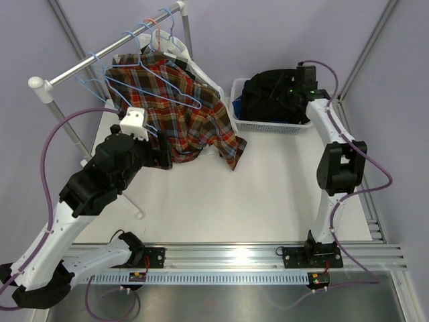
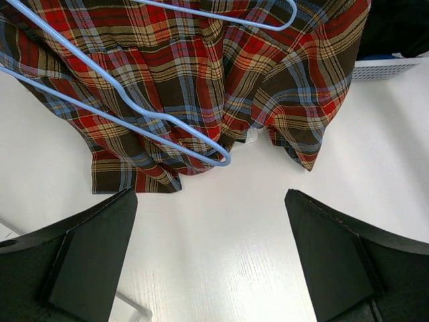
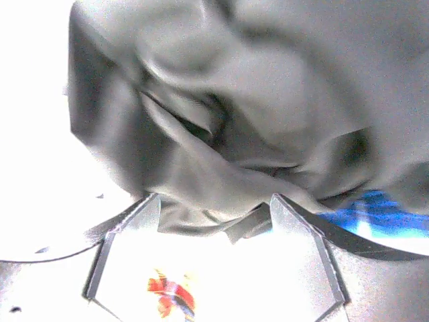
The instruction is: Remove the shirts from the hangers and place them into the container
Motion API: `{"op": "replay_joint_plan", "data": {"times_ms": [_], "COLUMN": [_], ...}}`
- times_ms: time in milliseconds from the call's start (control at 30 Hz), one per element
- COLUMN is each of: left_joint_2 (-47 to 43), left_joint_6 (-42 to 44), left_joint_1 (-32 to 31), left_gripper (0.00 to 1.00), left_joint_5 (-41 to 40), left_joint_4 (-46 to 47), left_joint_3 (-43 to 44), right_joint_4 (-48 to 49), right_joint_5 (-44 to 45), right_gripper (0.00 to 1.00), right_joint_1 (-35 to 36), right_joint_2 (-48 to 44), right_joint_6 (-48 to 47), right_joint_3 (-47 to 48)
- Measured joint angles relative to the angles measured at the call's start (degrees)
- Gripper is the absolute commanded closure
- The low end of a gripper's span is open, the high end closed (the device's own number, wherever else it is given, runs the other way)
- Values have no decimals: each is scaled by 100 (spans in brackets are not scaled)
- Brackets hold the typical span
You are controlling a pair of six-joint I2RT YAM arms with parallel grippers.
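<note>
**A:** Start with the right claw point(image 3: 213, 201). How does it stand?

**B:** Spread. Its two fingers are apart, and the black shirt point(image 3: 255, 121) bunches right at their tips, with one fold dipping between them. I see no pinch on the cloth.

**A:** Where is that against the container point(image 1: 268, 125)?

**B:** Directly over it, seen from above. The black shirt fills the container and heaps above its rim. In the wrist view a blue patch point(image 3: 372, 204) shows under the black cloth. What it belongs to I cannot tell.

**A:** And the left claw point(image 2: 211, 196)?

**B:** Spread wide, with nothing between the fingers and only bare desk point(image 2: 221, 268) beneath. It sits well left of the container, at the lower edge of the red plaid shirt point(image 1: 191, 121).

**A:** Touching it?

**B:** From above it looks right against the hem. The wrist view shows the cloth just beyond the fingertips and apart from them.

**A:** How does that shirt lie?

**B:** It hangs left of the container, and its lowest corner reaches the desk just beside the container's near left corner. Light blue hangers point(image 2: 134, 111) lie across its front. More hang from the rail point(image 1: 87, 64), farther left of the container, one of them pinkish.
</note>
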Motion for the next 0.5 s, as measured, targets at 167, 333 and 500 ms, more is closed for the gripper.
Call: {"op": "replay_joint_plan", "data": {"times_ms": [167, 333, 500], "left_joint_2": [59, 59, 57], "left_joint_6": [2, 17, 22], "left_joint_1": [0, 0, 0], "left_gripper": [1, 1, 1], "left_joint_5": [4, 4, 4], "left_joint_4": [2, 0, 0], "left_joint_3": [0, 0, 0], "right_joint_4": [328, 1121, 1453], "right_joint_5": [-293, -623, -1121], "right_gripper": [23, 23, 22], "right_joint_1": [-933, -2225, -2765], "right_joint_2": [-1071, -1567, -935], "right_joint_6": [251, 651, 929], "right_joint_3": [-289, -1272, -1845]}}
